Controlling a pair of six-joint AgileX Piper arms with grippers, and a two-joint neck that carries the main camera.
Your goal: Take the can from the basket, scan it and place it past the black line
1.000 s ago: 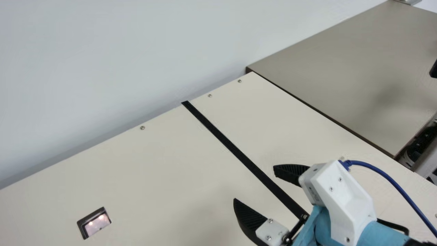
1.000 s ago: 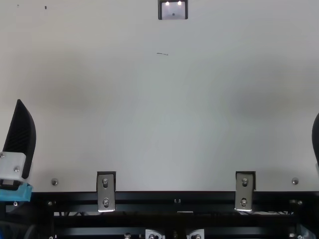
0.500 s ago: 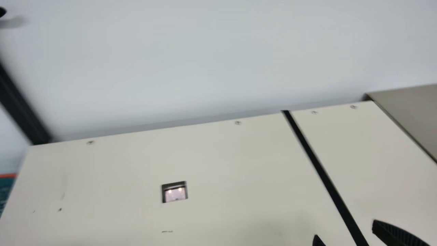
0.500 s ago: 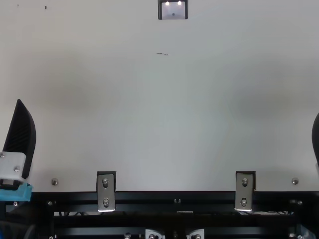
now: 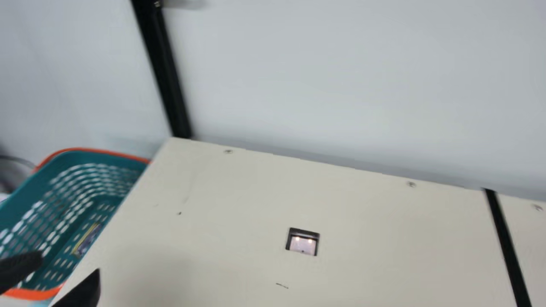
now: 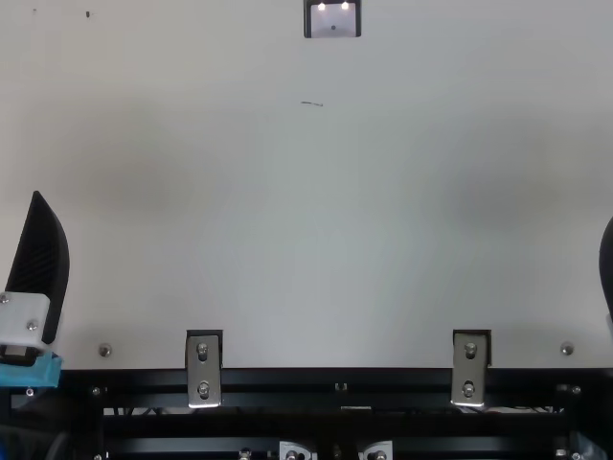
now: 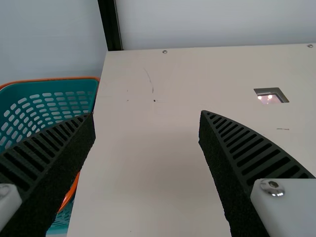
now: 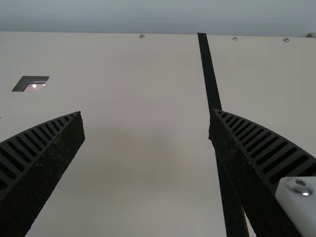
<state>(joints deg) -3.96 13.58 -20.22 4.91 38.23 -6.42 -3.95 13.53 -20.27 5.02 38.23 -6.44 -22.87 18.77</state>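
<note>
My left gripper (image 5: 70, 264) stands open at the main view's lower left, and in the left wrist view the gripper (image 7: 147, 115) has nothing between its fingers. Beside the table's left edge is the teal basket (image 5: 91, 149) with an orange rim; a blurred yellow-and-dark item (image 5: 87, 239) lies inside, and I cannot tell whether it is the can. My right gripper (image 6: 607, 270) shows one finger at the top view's right edge; in the right wrist view the gripper (image 8: 146, 112) is open and empty, near the black line (image 8: 210, 74). The scanner window (image 5: 303, 242) is lit.
The cream table (image 5: 239, 192) stretches between basket and black line, backed by a pale wall (image 5: 341, 76). A black post (image 5: 160, 72) rises at its far left corner. Two metal brackets (image 6: 203, 369) sit along the near edge in the top view.
The neck camera has turned to the left, bringing the basket and my left gripper into the main view. In the top view both arms have kept still.
</note>
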